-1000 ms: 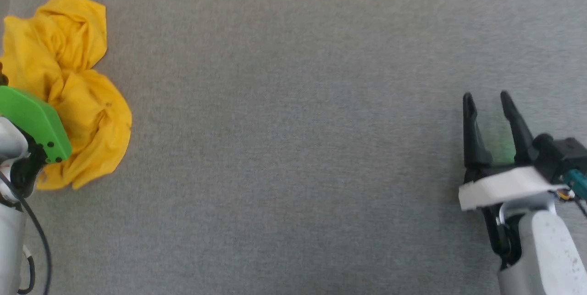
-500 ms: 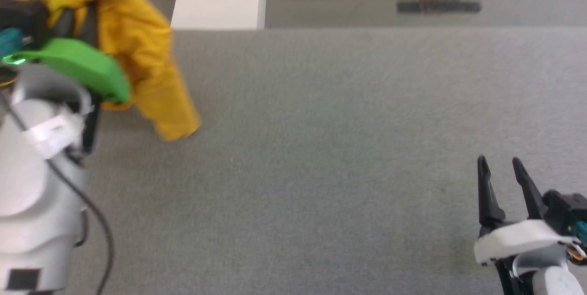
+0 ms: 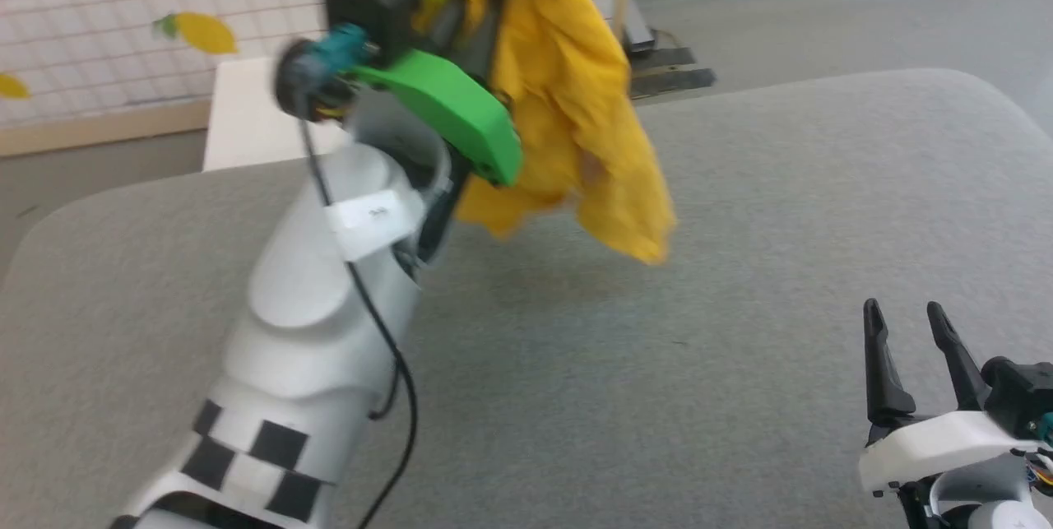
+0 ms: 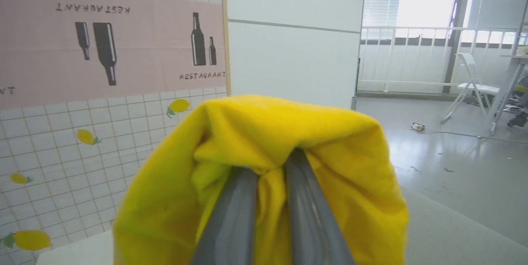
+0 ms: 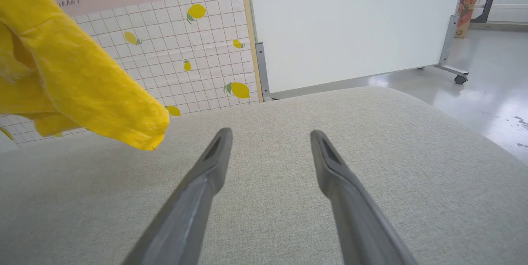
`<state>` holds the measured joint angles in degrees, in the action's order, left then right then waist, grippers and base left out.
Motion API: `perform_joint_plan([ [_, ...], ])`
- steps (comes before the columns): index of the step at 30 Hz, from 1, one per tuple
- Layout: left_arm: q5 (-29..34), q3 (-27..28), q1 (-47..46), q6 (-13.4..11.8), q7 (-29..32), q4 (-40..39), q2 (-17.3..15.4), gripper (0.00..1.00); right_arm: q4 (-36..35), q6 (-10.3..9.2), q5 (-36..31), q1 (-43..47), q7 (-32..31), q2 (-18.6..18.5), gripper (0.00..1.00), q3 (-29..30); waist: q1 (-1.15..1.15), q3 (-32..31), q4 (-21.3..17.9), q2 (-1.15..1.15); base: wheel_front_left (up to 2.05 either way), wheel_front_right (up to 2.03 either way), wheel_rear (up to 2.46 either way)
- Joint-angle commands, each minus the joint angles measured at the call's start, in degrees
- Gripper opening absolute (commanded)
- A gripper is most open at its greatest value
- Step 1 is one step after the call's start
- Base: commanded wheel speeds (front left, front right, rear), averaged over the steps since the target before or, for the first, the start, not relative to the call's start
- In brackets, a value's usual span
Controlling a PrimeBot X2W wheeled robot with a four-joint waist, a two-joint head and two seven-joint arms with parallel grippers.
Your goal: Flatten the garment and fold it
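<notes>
Garment [image 3: 576, 118] lifted off grey table [image 3: 699, 397] since a second ago; now bunched, hanging above it from left gripper [image 4: 272, 166], fingers clamped on folds. Right gripper [image 3: 902, 311] lower right, fingers parted, holding nothing.

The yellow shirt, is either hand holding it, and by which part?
The left hand grips the garment by a bunched fold; which part cannot be told. The right hand holds nothing.
</notes>
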<state>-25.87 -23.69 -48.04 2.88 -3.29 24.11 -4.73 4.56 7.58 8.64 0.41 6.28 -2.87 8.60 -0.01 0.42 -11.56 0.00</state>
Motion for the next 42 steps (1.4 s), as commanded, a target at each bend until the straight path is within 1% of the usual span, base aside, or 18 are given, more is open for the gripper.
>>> perform_joint_plan([
  [1,-1.1,-0.9,1.1,0.5,0.6,1.5,0.3,0.0,-0.5,-0.09,0.2,0.7,-0.4,0.0,1.0,-0.2,0.01,-1.2,-3.7,0.0,0.0,0.0,0.0],
  [4,-2.7,-5.3,4.5,1.5,5.7,6.8,1.2,0.0,-0.7,-0.09,0.3,0.8,-0.6,0.0,1.0,-0.2,0.01,-0.8,-5.0,0.0,0.0,0.0,0.0],
  [10,-5.8,-13.2,12.4,2.8,22.6,17.2,1.6,0.0,-0.3,-0.09,0.9,0.8,-0.5,0.0,1.0,-0.7,0.01,0.3,-5.7,0.0,0.0,0.0,0.0],
  [12,-6.3,-15.4,14.3,3.2,27.6,19.3,1.6,0.0,-0.1,-0.09,0.8,0.8,-0.5,0.0,1.0,-0.8,0.01,0.4,-5.5,0.0,0.0,0.0,0.0],
  [15,-7.8,-16.5,16.6,3.3,32.2,20.8,1.7,0.0,0.1,-0.09,0.5,1.0,-0.7,0.0,1.0,-0.9,0.01,0.0,-4.6,0.0,0.0,0.0,0.0],
  [16,-8.6,-16.4,17.4,3.3,32.9,20.7,1.7,0.3,0.2,-0.09,0.3,1.1,-0.8,0.0,1.0,-1.0,0.01,-0.3,-4.1,0.0,0.0,0.0,0.0],
  [17,-9.4,-15.9,18.0,3.1,32.7,20.3,1.7,0.92,0.2,-0.09,0.1,1.2,-1.0,0.0,1.0,-1.2,0.01,-0.5,-3.8,0.0,0.0,0.0,0.0],
  [18,-10.1,-15.2,18.5,2.8,31.6,19.3,1.7,1.0,0.1,-0.09,0.0,1.2,-1.1,0.0,1.0,-1.4,0.01,-0.6,-3.3,0.0,0.0,0.0,0.0],
  [20,-10.5,-13.8,19.3,1.8,28.1,17.4,1.4,1.0,-0.1,-0.09,-0.2,1.2,-1.3,0.0,1.0,-1.5,0.01,-0.9,-2.4,0.0,0.0,0.0,0.0],
  [22,-10.5,-12.1,20.1,0.9,22.9,14.6,0.6,1.0,-0.5,-0.09,-0.3,1.3,-1.4,0.0,1.0,-1.3,0.01,-1.1,-1.4,0.0,0.0,0.0,0.0],
  [24,-10.4,-9.7,21.2,0.0,15.9,11.1,-0.4,1.0,-1.0,-0.09,-0.2,1.5,-1.4,0.0,1.0,-1.0,0.01,-1.2,-0.2,0.0,0.0,0.0,0.0],
  [27,-8.4,-7.1,23.4,-1.3,5.0,5.8,-3.2,1.0,-1.6,-0.09,-0.2,1.8,-1.5,0.0,1.0,-0.5,0.01,-1.1,2.0,0.0,0.0,0.0,0.0],
  [29,-7.2,-4.8,25.3,-3.1,-1.9,2.6,-5.1,1.0,-1.9,-0.09,-0.4,1.9,-1.6,0.0,1.0,-0.1,0.01,-1.0,3.5,0.0,0.0,0.0,0.0],
  [31,-6.5,-2.7,27.6,-4.8,-7.3,-0.1,-6.7,1.0,-2.2,-0.09,-0.5,1.9,-1.6,0.0,1.0,0.5,0.01,-0.9,4.9,0.0,0.0,0.0,0.0],
  [33,-5.9,-0.7,30.1,-6.1,-10.1,-3.1,-8.1,1.0,-2.4,-0.09,-0.6,1.8,-1.7,0.0,1.0,1.0,0.01,-0.7,6.3,0.0,0.0,0.0,0.0],
  [37,-3.8,3.6,35.0,-8.1,-11.6,-8.6,-10.0,1.0,-3.0,-0.09,-0.7,1.4,-1.9,0.0,1.0,1.8,0.01,-0.4,8.3,0.0,0.0,0.0,0.0],
  [40,-2.0,8.1,38.3,-8.8,-11.7,-13.0,-9.8,1.0,-3.5,-0.09,-0.7,1.3,-2.1,0.0,1.0,1.9,0.01,-0.2,9.2,0.0,0.0,0.0,0.0],
  [42,-0.6,10.9,40.7,-8.6,-11.7,-15.4,-9.2,1.0,-3.7,-0.09,-0.7,1.3,-2.3,0.0,1.0,1.9,0.01,0.1,9.7,0.0,0.0,0.0,0.0],
])
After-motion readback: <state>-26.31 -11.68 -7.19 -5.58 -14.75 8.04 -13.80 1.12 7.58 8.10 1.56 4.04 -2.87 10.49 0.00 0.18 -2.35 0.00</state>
